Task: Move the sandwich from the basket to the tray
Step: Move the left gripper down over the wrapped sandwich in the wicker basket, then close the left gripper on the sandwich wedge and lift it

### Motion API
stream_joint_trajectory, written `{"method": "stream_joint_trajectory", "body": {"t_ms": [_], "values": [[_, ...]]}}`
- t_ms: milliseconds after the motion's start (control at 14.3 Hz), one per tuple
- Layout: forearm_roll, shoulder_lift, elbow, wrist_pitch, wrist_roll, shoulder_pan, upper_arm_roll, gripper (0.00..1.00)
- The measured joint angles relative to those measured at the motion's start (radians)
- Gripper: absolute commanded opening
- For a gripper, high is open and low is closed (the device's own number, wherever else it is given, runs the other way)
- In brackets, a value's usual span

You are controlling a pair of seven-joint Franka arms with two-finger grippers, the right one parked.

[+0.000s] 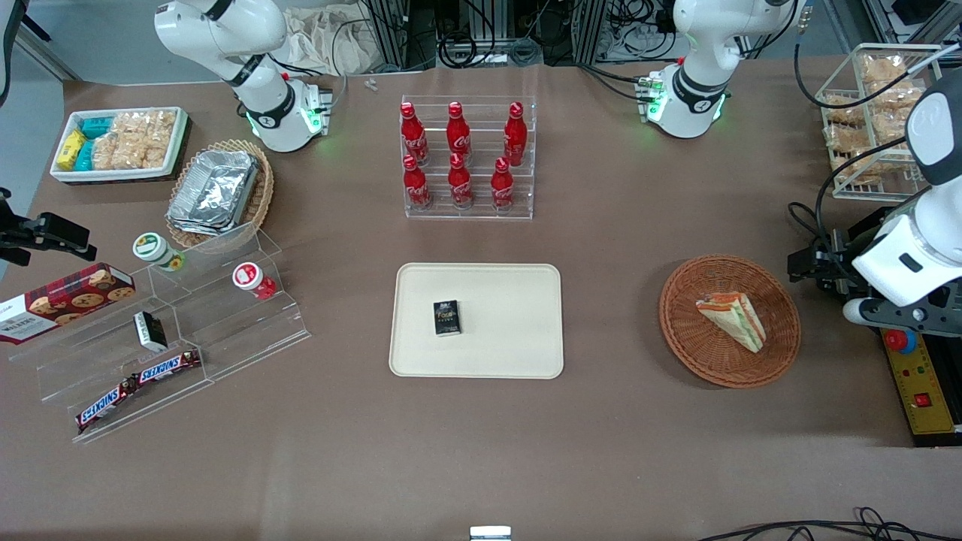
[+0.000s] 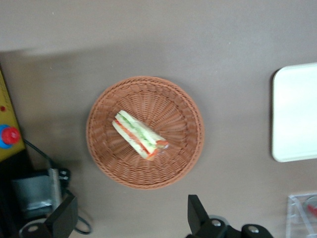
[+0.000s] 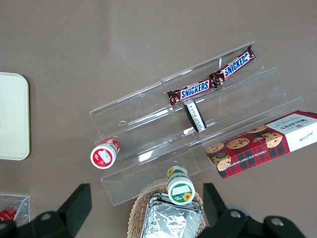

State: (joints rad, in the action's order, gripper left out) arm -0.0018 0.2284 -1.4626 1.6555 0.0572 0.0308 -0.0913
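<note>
The sandwich is a wrapped wedge with orange and green layers, lying in the round reddish-brown basket toward the working arm's end of the table. The wrist view looks straight down on the sandwich in the basket. My gripper hangs open well above the table, beside the basket's rim, with nothing between its fingers. In the front view the gripper shows dark beside the basket. The cream tray lies mid-table, its edge showing in the wrist view.
A small black box lies on the tray. A clear rack of red bottles stands farther from the front camera than the tray. A wire basket of snacks and a yellow control box flank the working arm. Acrylic steps with snacks stand toward the parked arm's end.
</note>
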Motion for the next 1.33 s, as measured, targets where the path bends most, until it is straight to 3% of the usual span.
{"method": "stream_joint_trajectory", "body": {"t_ms": [349, 558, 698, 977, 1326], "values": [[-0.002, 0.028, -0.001, -0.022, -0.055, 0.001, 0.001, 1.00], [-0.001, 0.088, -0.029, 0.004, -0.331, 0.003, 0.006, 1.00], [-0.001, 0.095, -0.119, 0.128, -0.545, 0.003, 0.007, 1.00], [0.000, 0.037, -0.432, 0.508, -0.756, 0.005, 0.011, 1.00], [0.000, 0.035, -0.535, 0.599, -0.863, 0.008, 0.038, 1.00]]}}
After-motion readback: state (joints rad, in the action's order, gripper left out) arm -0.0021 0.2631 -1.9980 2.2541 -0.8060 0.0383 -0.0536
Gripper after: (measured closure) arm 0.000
